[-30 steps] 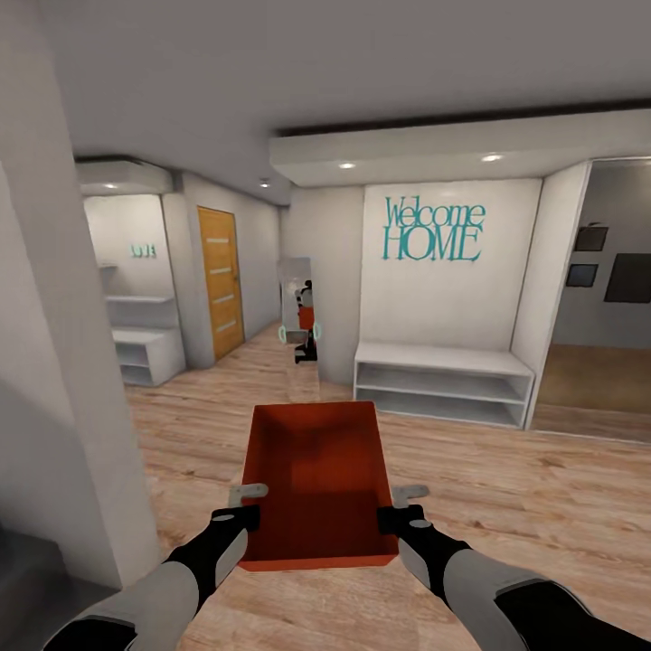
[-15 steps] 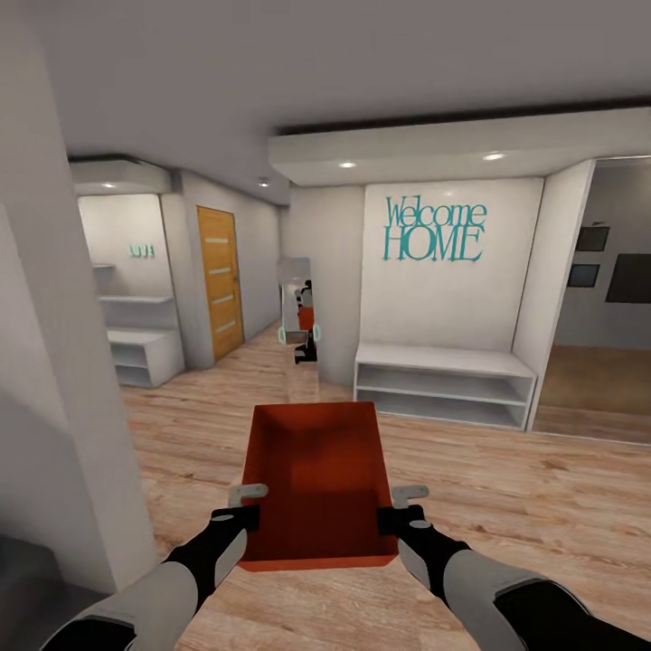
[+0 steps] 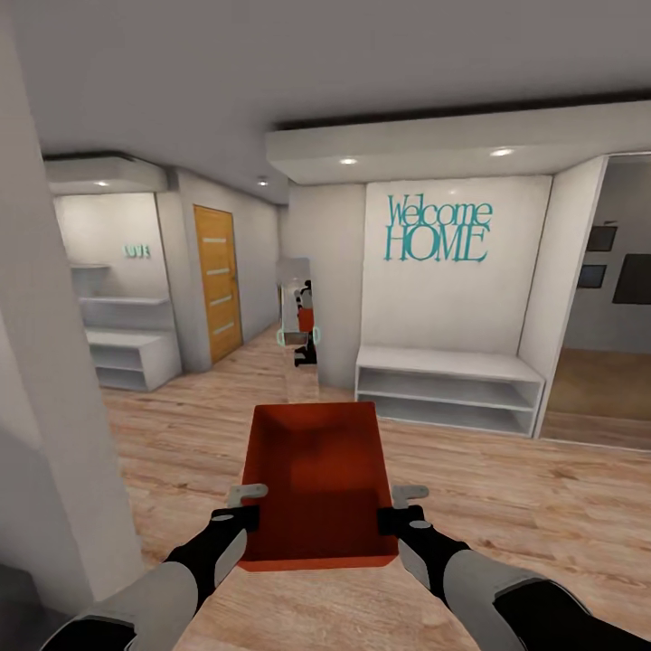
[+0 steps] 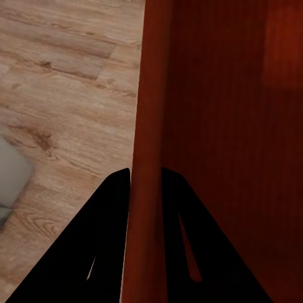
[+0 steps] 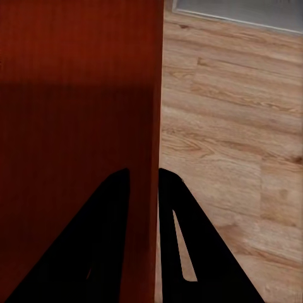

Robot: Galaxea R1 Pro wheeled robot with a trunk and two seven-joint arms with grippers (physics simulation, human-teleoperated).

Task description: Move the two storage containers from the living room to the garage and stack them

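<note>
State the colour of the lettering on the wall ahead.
Teal: the "Welcome HOME" wall lettering above the white shelf bench, clearest in the head view.

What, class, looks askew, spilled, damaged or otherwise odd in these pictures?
Nothing stands out. The storage container sits level between the two arms, empty and undamaged, with the left claw and right claw each pinching one of its side walls above the wood-plank floor.

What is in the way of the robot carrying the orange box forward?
Straight ahead, past the storage container held by both grippers, stands a white wall with a mirror and a low white shelf. The wood floor toward the orange door looks open. The garage isn't visible.
</note>
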